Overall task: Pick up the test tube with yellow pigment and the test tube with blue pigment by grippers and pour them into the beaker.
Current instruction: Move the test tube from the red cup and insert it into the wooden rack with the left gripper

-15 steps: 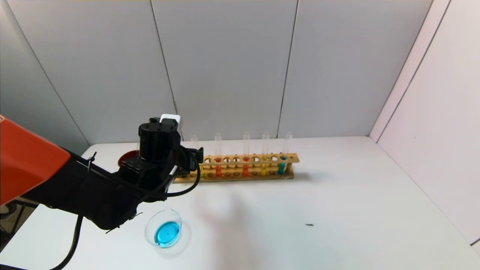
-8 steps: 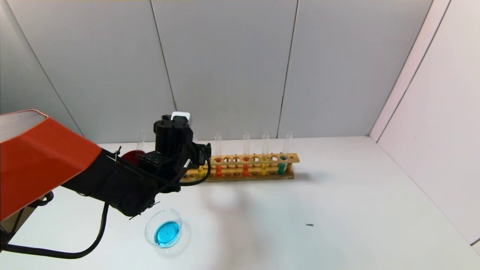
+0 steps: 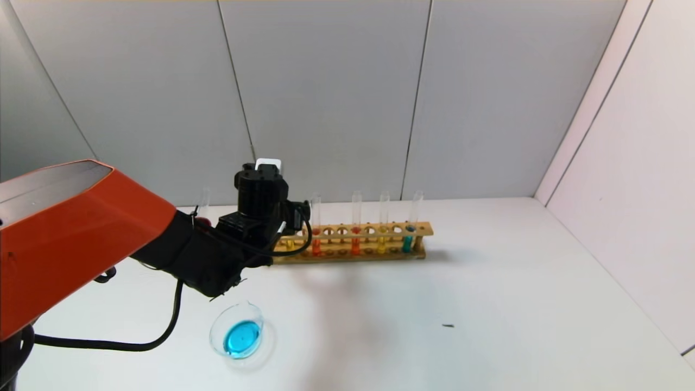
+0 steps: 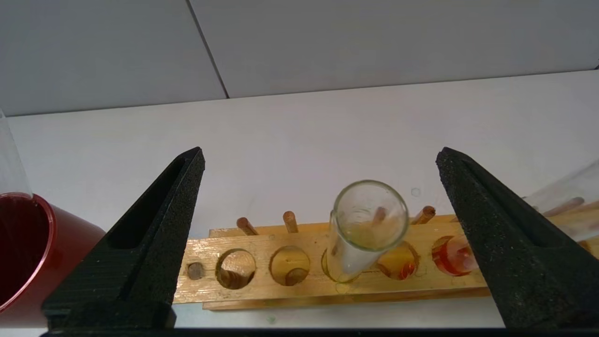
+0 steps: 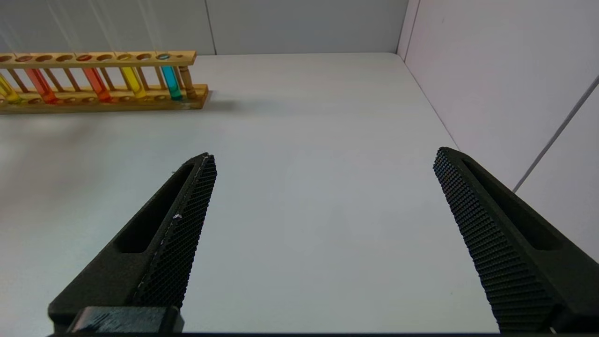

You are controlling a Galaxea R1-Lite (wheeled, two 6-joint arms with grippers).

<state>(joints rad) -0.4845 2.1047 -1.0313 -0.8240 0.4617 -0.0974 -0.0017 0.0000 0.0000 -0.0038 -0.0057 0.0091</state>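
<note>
My left arm, orange-shelled, reaches across the white table to the left end of the wooden rack. Its left gripper hangs over the rack with both black fingers spread wide, holding nothing; between them stands the test tube with yellow pigment, upright in its hole, touched by neither finger. Beside the rack's left end is the dark red cup, a clear tube leaning in it. The beaker sits near me on the table, well apart from the rack, with a pool of bright blue liquid in its bottom. My right gripper is parked low over bare table on the right, fingers wide apart and empty. From there I see the rack's other tubes, orange, golden yellow and the dark teal tube at its right end.
</note>
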